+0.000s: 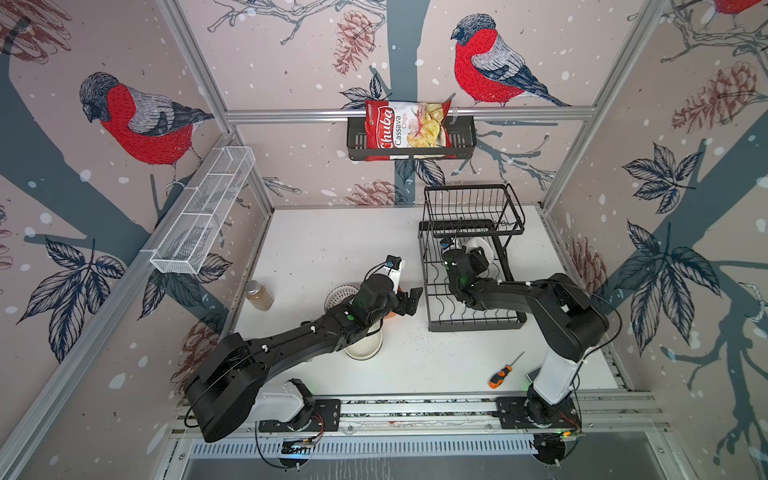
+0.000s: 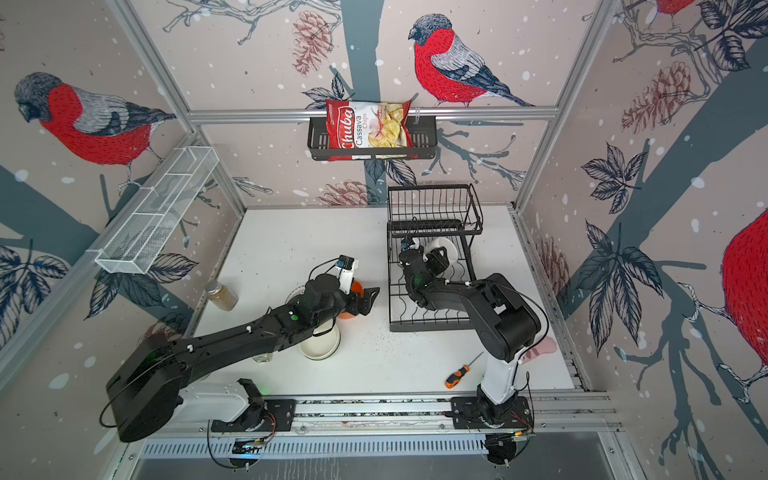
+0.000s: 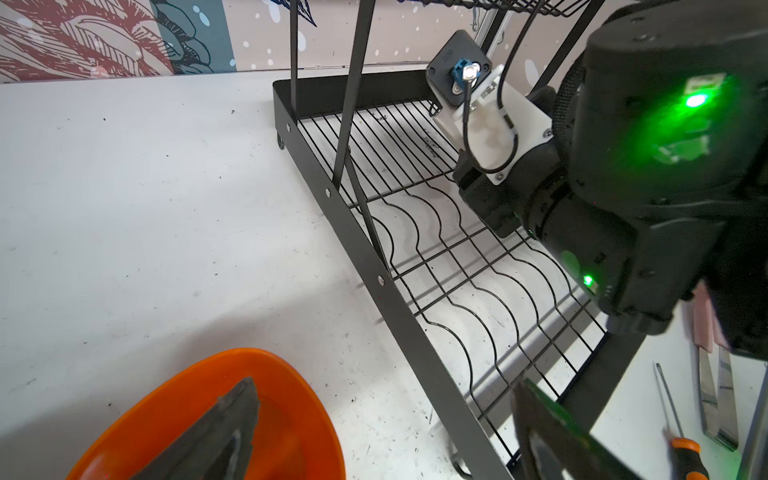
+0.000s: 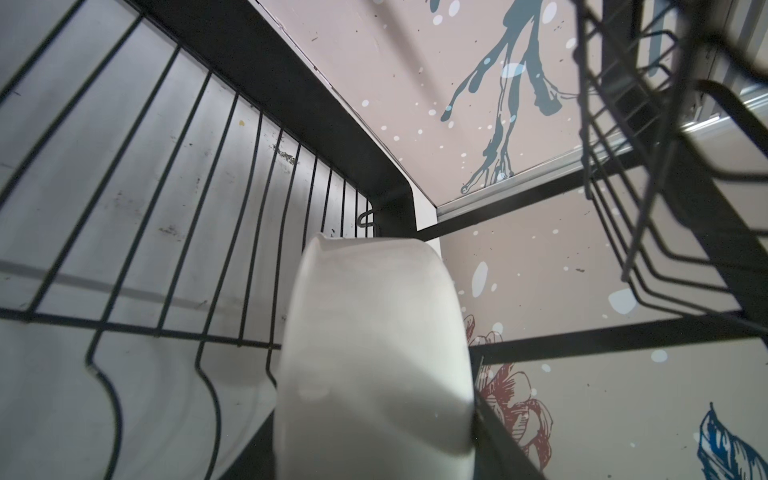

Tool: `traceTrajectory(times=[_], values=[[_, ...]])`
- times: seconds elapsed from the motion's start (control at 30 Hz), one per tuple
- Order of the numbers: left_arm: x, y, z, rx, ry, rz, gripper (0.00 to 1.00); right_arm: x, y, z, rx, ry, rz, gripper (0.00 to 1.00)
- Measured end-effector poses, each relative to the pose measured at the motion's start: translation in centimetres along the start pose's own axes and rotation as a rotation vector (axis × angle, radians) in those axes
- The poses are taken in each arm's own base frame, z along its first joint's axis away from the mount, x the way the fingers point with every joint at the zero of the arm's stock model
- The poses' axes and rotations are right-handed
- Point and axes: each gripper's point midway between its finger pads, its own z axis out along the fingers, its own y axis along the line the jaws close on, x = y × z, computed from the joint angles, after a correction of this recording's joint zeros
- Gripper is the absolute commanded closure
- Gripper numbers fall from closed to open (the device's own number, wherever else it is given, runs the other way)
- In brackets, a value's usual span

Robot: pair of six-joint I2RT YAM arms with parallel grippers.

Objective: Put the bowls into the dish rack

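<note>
the work surface is a white table [image 1: 332, 241], scuffed and speckled with dark crumbs. it is enclosed by an aluminium frame [image 1: 291, 115] and by walls [image 1: 291, 62] papered with red-breasted birds, pine cones and leaves. a black shelf basket [image 1: 461, 133] hangs on the back rail and holds a chips bag [image 1: 409, 126]. a white mesh tray [image 1: 203, 212] is mounted along the left wall. the dish rack [image 1: 478, 325] stands at the back right of the table. the right gripper [image 1: 478, 258] reaches into the rack's lower tier, below the upper basket [image 1: 469, 208], right against a white bowl [image 4: 374, 353] standing on edge among the wires; whether it grips the bowl cannot be told. the left gripper [image 3: 386, 415] is spread wide and holds nothing, one finger above an orange bowl [image 3: 291, 399] on the table just beside the rack. a cream bowl [image 1: 363, 351] and a line-patterned bowl [image 1: 337, 294] sit partly under the left arm. a jar [image 1: 259, 295] stands near the table's left edge, and a screwdriver [image 1: 500, 374] lies near the front.
</note>
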Motion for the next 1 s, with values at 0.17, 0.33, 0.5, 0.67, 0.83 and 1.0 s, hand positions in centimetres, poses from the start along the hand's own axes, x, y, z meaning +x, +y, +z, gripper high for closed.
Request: traceTrajectory(times=[0.17,0.33,0.5,0.67,0.83,1.0], values=[[0.3,0.1,0.2,-0.004,0.011,0.002,0.06,-0.4,0.2,1.0,0.030,-0.020,-0.028,0.60],[0.5,0.2,0.3,-0.006,0.016,0.002,0.06,-1.2,0.0,1.9,0.048,-0.039,-0.045,0.60],[0.6,0.2,0.3,-0.008,0.021,0.003,0.06,-1.3,-0.1,3.1,0.058,-0.039,-0.050,0.60],[0.7,0.3,0.4,-0.012,0.026,0.004,0.06,-0.9,0.5,4.2,0.054,-0.032,-0.075,0.59],[0.8,0.3,0.5,-0.014,0.029,0.004,0.06,-0.5,0.9,5.1,0.065,-0.028,-0.101,0.59],[1.0,0.3,0.6,-0.017,0.038,0.005,0.06,-0.9,0.5,5.7,0.086,-0.039,-0.092,0.58]])
